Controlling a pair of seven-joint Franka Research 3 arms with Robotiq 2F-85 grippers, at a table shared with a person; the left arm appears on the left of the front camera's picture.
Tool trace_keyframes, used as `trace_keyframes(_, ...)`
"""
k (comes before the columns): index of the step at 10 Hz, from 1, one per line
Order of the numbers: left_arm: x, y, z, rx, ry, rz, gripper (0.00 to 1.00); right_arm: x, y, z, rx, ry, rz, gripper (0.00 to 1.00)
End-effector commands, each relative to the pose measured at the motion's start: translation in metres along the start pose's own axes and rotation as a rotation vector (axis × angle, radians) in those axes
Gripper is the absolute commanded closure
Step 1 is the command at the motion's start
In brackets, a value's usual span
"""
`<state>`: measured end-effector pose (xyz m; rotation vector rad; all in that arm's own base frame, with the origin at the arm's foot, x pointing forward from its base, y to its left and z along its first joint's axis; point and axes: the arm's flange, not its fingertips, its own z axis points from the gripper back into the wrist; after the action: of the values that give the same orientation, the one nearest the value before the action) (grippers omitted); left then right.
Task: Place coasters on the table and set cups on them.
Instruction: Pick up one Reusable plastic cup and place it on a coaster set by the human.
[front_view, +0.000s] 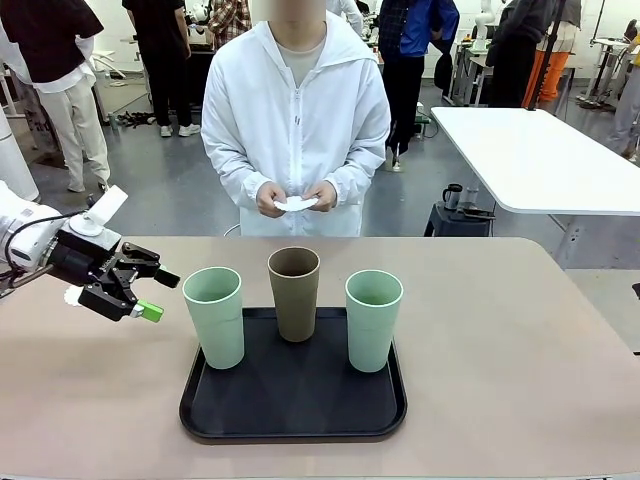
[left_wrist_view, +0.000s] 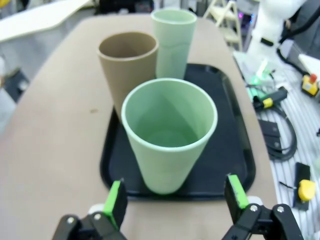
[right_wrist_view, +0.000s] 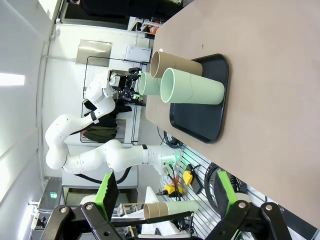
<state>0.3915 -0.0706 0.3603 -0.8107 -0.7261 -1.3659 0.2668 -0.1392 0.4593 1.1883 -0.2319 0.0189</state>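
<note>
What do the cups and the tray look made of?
Brown cup and green cups: matte, opaque, thick-walled, no glare; probably plastic or a fibre composite, can't tell which. Tray: black, smooth, slight sheen, moulded raised rim; likely plastic.

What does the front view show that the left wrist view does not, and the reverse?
Front view: a person at the far side holding white coasters, and the left gripper, open, seen from the side. Left wrist view: the empty inside of the nearest mint cup, and cables lying off to one side. Both: that cup, the other mint cup and the brown cup, upright on the black tray on the tan table.
</note>
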Motion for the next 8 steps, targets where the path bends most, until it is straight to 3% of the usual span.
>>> trace_keyframes(1, -0.001, 0.001, 0.000, -0.006, -0.004, -0.003, 0.00, 0.000, 0.000, 0.000, 0.016, -0.003, 0.005, 0.00)
trace_keyframes(6, -0.016, 0.013, -0.012, -0.005, 0.026, -0.013, 0.00, 0.000, 0.000, 0.000, 0.016, -0.003, 0.005, 0.00)
trace_keyframes(8, -0.027, 0.020, -0.021, -0.016, -0.041, -0.069, 0.00, 0.000, 0.000, 0.000, 0.016, -0.003, 0.005, 0.00)
